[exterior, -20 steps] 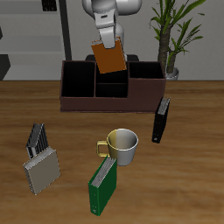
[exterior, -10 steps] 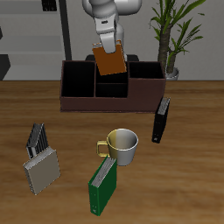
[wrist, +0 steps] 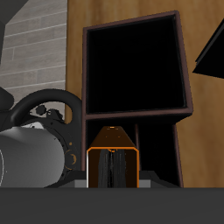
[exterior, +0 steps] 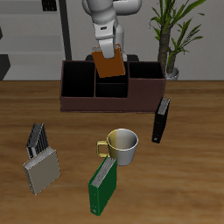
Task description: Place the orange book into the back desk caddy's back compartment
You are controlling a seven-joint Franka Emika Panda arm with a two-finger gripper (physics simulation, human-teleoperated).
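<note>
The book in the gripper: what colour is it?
Orange book, clearest in the exterior view.

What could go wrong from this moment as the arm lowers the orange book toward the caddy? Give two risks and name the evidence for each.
1. The orange book hangs tilted in the gripper, so a lower corner may catch on a dark divider of the back desk caddy.
2. Several cells sit close together; released slightly off, the book could drop into a neighbouring cell rather than the back compartment.
</note>
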